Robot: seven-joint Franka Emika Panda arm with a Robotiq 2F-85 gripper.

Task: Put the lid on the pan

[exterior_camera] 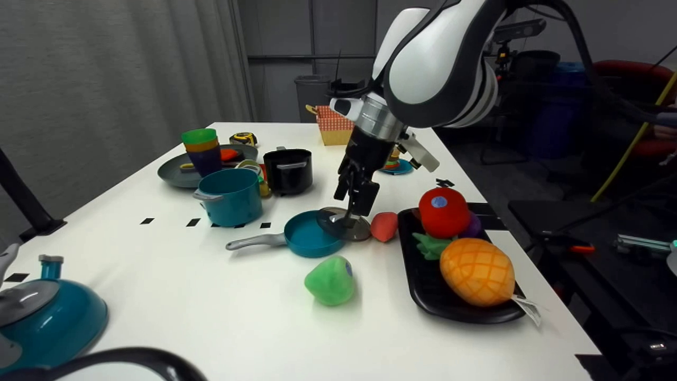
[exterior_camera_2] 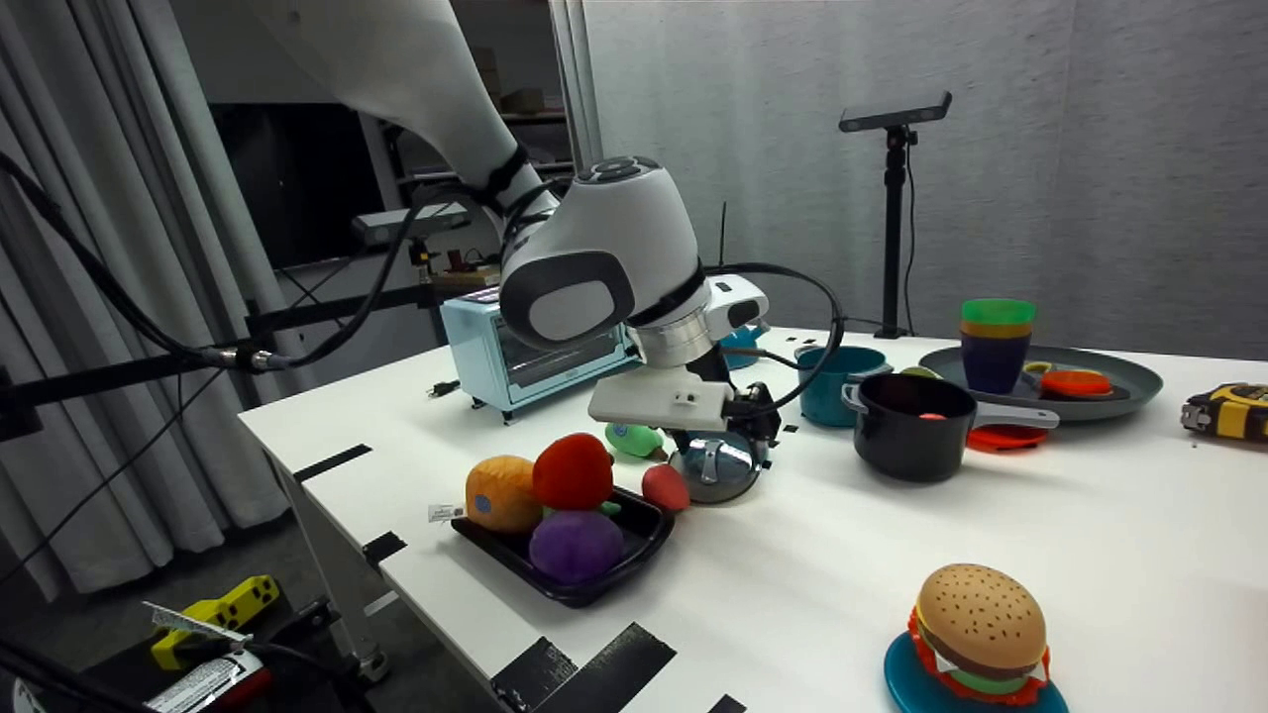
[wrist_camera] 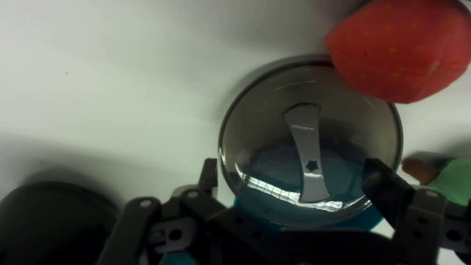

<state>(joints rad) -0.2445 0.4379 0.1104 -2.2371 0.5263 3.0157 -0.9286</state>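
"Where's the pan (exterior_camera: 307, 238)?"

"On the worktop (exterior_camera: 174, 296). In an exterior view its long grey handle (exterior_camera: 256, 242) points to about nine o'clock."

"And the lid (exterior_camera: 338, 224)?"

"Tilted there, lapping over the pan's two o'clock edge, so the pan is only partly covered."

"What about the hand (wrist_camera: 290, 169)?"

"Apart. In the wrist view its two sides stand near the lid's eight and four o'clock."

"Anything close by?"

"A red toy (wrist_camera: 401, 51), between one and two o'clock of the lid in that view."
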